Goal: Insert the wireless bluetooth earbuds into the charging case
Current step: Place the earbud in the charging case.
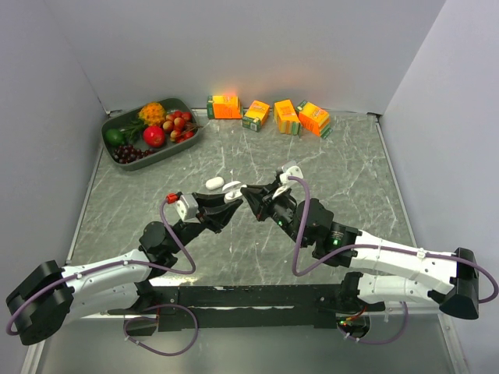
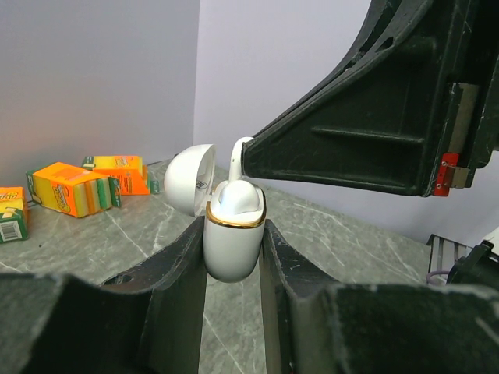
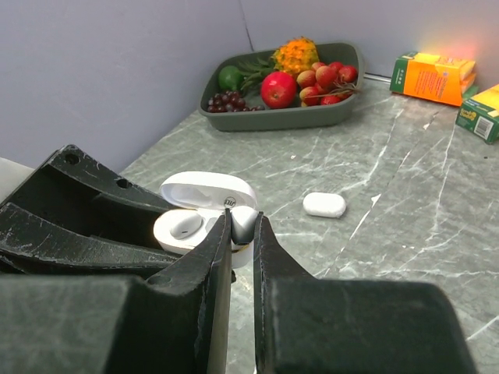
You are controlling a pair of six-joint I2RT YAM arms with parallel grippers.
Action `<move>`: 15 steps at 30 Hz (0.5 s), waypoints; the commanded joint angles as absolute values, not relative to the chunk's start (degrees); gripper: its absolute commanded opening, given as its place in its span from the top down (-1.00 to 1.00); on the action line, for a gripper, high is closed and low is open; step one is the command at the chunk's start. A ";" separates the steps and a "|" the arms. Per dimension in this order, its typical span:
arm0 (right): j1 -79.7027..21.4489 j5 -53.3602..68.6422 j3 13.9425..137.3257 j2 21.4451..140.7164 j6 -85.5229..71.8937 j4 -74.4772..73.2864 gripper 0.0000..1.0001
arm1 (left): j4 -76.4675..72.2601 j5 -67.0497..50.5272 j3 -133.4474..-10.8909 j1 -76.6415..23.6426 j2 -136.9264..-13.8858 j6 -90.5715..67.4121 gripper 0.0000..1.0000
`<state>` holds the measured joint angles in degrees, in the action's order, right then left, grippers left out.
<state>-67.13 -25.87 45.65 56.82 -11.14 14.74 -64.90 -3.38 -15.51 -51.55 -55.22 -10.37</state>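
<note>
The left gripper (image 2: 232, 227) has its two black fingers clamped on a glossy white, egg-shaped charging case (image 2: 232, 253) with a thin gold rim, held upright above the grey marble-patterned table (image 1: 351, 171). The case's rounded lid (image 2: 191, 187) is swung open to one side. The right gripper (image 3: 242, 227) meets it tip to tip near the middle of the table, and its jaws are pressed together on a tiny white plastic earbud (image 3: 244, 220) with only a narrow slit between them.

The pinched earbud sits right at the mouth of the case, at the well nearer the right gripper. In the left wrist view its slim stem curves up from the gold rim to the black fingertip. I cannot tell whether it is fully seated. A second white earbud (image 3: 185, 226) already lies in the other well, under the open lid.

A small white oval object (image 1: 214, 183) lies on the table just beyond the left gripper, apart from the case; what it is cannot be made out. At the far edge stand four orange boxes of sponges (image 1: 269, 114) in a loose row, and in the far left corner sits a grey-green oval tray (image 1: 189, 128) of fruit: a red apple, dark grapes, greens.
</note>
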 commanded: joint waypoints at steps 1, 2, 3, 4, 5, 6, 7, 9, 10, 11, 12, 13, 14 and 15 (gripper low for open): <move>-67.50 -25.49 46.05 56.78 -11.95 15.21 1.00 | -68.11 -4.04 -17.93 -51.42 -53.88 -11.34 0.98; -67.50 -25.66 46.05 56.69 -11.87 15.12 1.00 | -68.20 -4.04 -17.84 -51.42 -53.88 -11.34 0.98; -67.50 -25.75 46.14 56.69 -11.87 14.94 1.00 | -68.20 -4.13 -17.93 -51.42 -53.88 -11.42 0.98; -67.50 -25.84 46.40 56.52 -11.87 14.68 1.00 | -68.20 -4.04 -17.93 -51.42 -53.88 -11.43 0.98; -67.59 -26.01 46.49 56.43 -11.78 14.33 0.80 | -68.20 -3.96 -17.84 -51.42 -53.79 -11.51 0.98; -67.59 -26.10 46.58 56.34 -11.78 14.07 0.65 | -68.20 -3.96 -17.84 -51.42 -53.70 -11.51 0.98; -67.50 -26.36 46.76 56.08 -11.78 13.98 0.53 | -68.20 -3.87 -17.75 -51.42 -53.79 -11.43 0.98; -67.41 -26.89 46.76 55.72 -11.69 13.97 0.29 | -68.20 -3.69 -17.75 -51.42 -53.79 -11.34 0.98; -67.50 -26.89 46.93 55.55 -11.69 13.89 0.22 | -68.12 -3.69 -17.67 -51.42 -53.79 -11.34 0.98; -67.50 -26.81 47.02 55.37 -11.60 13.71 0.14 | -68.12 -3.69 -17.67 -51.42 -53.79 -11.42 0.98; -67.41 -26.81 47.37 55.20 -11.51 13.36 0.11 | -68.20 -3.69 -17.67 -51.42 -53.88 -11.43 0.98; -67.41 -27.07 47.63 55.28 -11.60 13.19 0.05 | -68.46 -3.60 -17.58 -51.42 -53.88 -11.60 0.98; -67.50 -27.07 47.72 55.11 -11.69 12.92 0.03 | -68.47 -3.60 -17.58 -51.42 -53.96 -11.60 0.98; -67.50 -27.07 47.90 54.93 -11.69 12.92 0.01 | -68.55 -3.52 -17.67 -51.42 -54.05 -11.69 0.98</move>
<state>-67.16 -26.33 45.74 56.66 -11.55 13.52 -65.04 -3.36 -15.53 -51.55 -54.85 -10.39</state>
